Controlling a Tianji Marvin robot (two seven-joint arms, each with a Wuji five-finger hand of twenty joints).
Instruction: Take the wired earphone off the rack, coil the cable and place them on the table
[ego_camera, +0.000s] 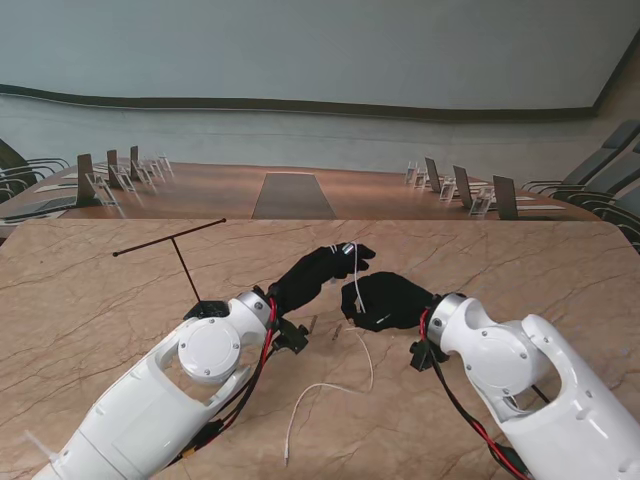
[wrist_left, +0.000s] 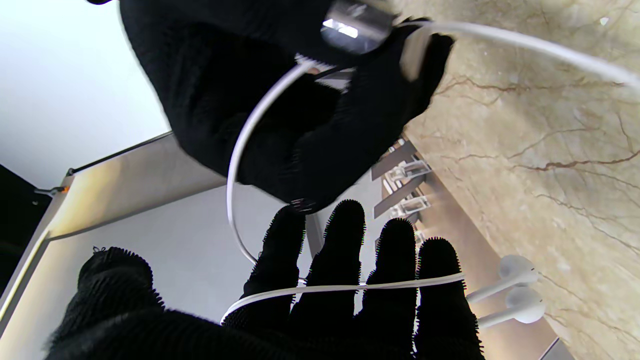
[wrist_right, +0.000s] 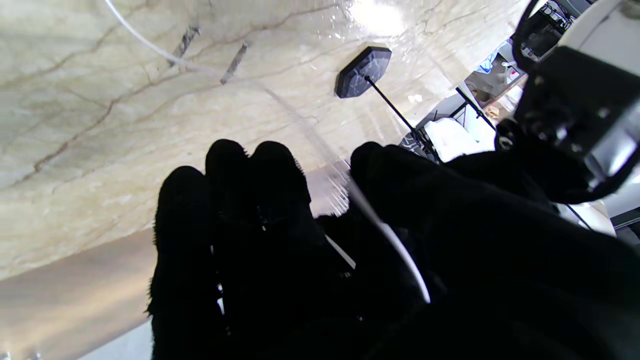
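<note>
Left hand (wrist_left: 350, 295) fingers extended, cable (wrist_left: 340, 288) wrapped across; right hand (ego_camera: 385, 300) pinching cable.

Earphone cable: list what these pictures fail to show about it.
1. Wraps: left wrist view shows one strand of the cable across the left hand; any further turns are hidden behind its fingers.
2. Right hand grip: stand view too small; right wrist view blurred, fingers block it.
3. Earbuds: not discernible from the stand.

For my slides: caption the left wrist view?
Left hand wrapped by white earphone cable, earbuds dangling beside.
</note>
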